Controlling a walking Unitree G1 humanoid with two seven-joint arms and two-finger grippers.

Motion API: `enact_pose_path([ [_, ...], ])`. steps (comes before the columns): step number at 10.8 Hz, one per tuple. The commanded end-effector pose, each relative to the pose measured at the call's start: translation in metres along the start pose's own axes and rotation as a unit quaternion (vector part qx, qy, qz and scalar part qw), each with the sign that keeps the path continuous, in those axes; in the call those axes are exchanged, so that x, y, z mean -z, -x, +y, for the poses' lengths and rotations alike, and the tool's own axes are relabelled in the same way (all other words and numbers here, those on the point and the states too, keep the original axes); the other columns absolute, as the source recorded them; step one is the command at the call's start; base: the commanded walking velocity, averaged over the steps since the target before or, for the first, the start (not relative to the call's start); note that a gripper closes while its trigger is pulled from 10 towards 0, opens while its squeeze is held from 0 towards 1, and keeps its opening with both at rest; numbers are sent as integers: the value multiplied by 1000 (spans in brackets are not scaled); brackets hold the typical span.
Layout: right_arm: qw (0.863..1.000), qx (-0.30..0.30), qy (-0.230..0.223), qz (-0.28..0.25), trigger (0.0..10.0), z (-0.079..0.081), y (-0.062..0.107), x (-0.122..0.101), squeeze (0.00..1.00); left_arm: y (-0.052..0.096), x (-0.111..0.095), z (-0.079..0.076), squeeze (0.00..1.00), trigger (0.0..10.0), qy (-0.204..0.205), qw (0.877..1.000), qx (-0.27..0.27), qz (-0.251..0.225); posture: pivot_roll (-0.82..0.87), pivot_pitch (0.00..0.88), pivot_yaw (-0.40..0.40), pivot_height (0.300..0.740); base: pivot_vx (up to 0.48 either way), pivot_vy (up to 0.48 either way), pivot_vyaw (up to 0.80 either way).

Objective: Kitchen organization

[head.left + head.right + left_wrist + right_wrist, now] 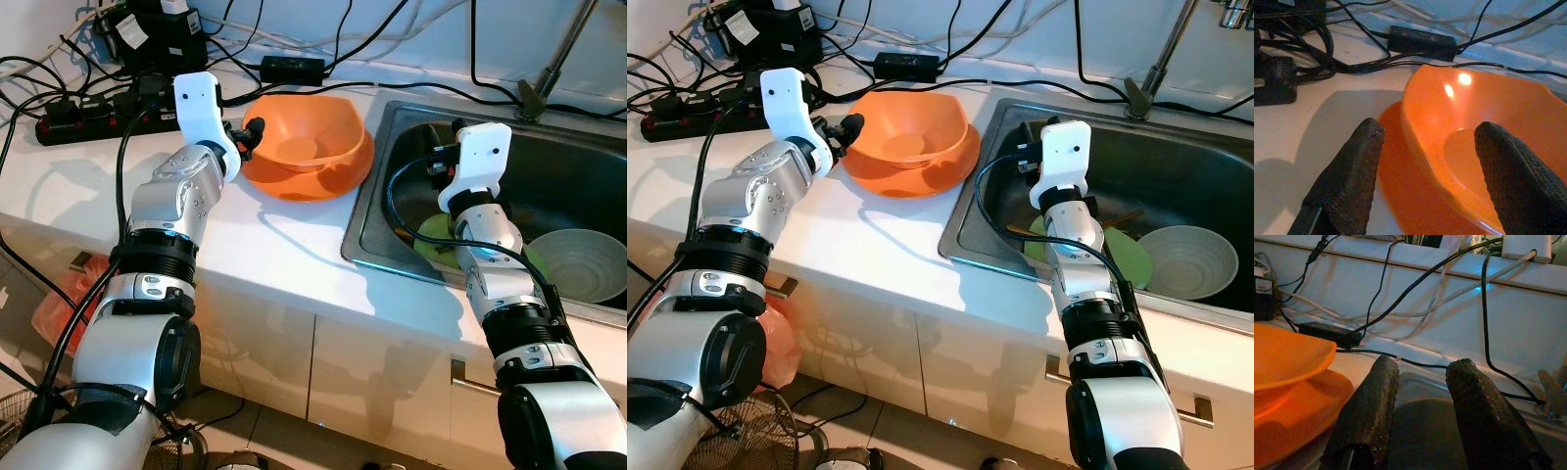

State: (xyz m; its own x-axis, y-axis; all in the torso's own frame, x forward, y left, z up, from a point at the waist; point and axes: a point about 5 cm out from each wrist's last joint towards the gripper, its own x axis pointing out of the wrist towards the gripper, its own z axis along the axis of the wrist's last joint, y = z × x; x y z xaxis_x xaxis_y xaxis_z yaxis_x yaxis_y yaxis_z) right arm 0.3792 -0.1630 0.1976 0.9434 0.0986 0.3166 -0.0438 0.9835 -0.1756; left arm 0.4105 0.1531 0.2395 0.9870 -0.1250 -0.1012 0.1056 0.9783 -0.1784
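1. Orange bowl sits on an orange plate on the white counter, just left of the sink.
2. L gripper is at the bowl's left rim, fingers spread: one finger outside the wall over the plate, the other inside over the bowl's hollow. Rim lies between them; can't tell if either pad touches.
3. R gripper hangs above the sink's left end, fingers apart w/ a moderate gap, nothing between them. It's near the bowl & plate but apart from them.
4. In the sink: green plate lying flat, grey-white bowl to its right, touching or overlapping it. Thin brown sticks next to the green plate, too small to ID.
5. Faucet stem rises behind the sink.
6. Black power strip, adapter brick & tangled cables run along the counter's back by the wall.
7. Below the counter: white cabinet doors; orange-red bag on the floor at left.
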Motion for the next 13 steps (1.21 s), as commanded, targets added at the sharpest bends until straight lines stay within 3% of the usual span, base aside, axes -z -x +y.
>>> enact_pose_path([
  [1,1000,-2,1,-5,10000,-1,1,-2,0,1,-5,-2,0,10000,2,1000,-4,0,94,67,15,740,0,0,0],
  [7,1000,-2,5,-4,10000,-1,1,-2,0,-2,31,-30,0,10000,73,993,45,83,84,56,24,740,0,0,0],
  [11,1000,1,6,-4,10000,-2,1,-2,0,-1,44,-38,0,10000,126,984,53,114,78,48,27,740,0,0,0],
  [12,1000,1,6,-4,10000,-2,1,-2,0,-1,46,-38,0,7569,126,984,50,115,77,51,27,740,0,0,0],
  [13,1000,0,6,-3,10000,-2,2,-2,0,-1,45,-38,0,0,124,985,46,111,77,51,27,740,0,0,0],
])
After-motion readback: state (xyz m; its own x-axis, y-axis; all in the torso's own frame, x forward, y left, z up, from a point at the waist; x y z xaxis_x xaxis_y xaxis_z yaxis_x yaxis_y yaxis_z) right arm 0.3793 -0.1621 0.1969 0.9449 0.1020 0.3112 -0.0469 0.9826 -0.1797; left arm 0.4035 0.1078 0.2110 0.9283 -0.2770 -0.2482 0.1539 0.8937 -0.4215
